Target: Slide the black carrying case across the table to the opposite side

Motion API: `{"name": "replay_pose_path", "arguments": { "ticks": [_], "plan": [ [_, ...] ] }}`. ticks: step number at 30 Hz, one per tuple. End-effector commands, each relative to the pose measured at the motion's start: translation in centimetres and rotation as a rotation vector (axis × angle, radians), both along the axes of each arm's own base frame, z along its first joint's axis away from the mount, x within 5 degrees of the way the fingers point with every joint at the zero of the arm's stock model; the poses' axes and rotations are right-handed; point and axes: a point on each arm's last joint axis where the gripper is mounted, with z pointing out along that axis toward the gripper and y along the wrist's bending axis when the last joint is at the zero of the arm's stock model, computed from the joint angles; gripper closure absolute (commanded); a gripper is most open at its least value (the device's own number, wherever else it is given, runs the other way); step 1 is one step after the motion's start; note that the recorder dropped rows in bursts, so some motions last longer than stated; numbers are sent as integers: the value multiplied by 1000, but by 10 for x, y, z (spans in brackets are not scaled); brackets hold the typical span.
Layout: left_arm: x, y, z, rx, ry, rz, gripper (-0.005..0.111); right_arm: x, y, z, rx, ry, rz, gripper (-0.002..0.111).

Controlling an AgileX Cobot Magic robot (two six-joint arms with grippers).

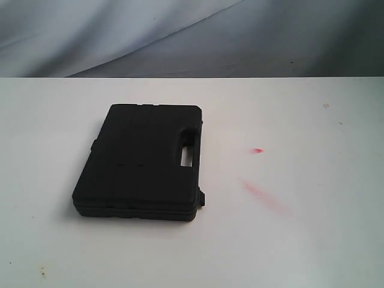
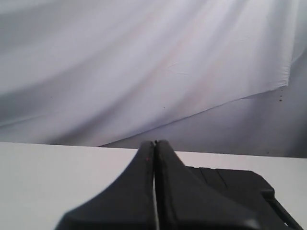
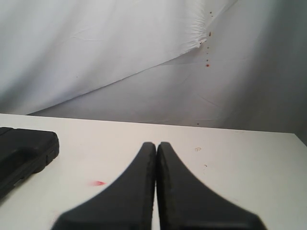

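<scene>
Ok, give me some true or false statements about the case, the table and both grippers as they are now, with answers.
1. The black case lies flat on the white table. True.
2. The case's lid stands open. False: the case is closed.
3. The left gripper is shut with nothing between its fingers. True.
4. The right gripper is clamped on the case's handle. False: it is shut on nothing and is apart from the case.
5. Red smears mark the table on the side that the case's handle cutout faces. True.
</scene>
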Motion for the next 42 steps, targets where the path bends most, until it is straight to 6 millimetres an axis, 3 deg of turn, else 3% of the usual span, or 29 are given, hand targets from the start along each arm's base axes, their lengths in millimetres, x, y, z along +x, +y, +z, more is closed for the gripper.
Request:
{"name": "replay_pose_path", "arguments": {
  "ticks": [1, 12, 42],
  "plan": [
    [-4, 0, -6, 75, 30, -3, 107, 0, 0, -1, -2, -4, -6, 108],
    [-7, 0, -18, 144, 139, -14, 107, 0, 0, -1, -2, -4, -6, 108],
    [-7, 0, -17, 119, 128, -11, 107, 0, 0, -1, -2, -4, -6, 108]
  ]
}}
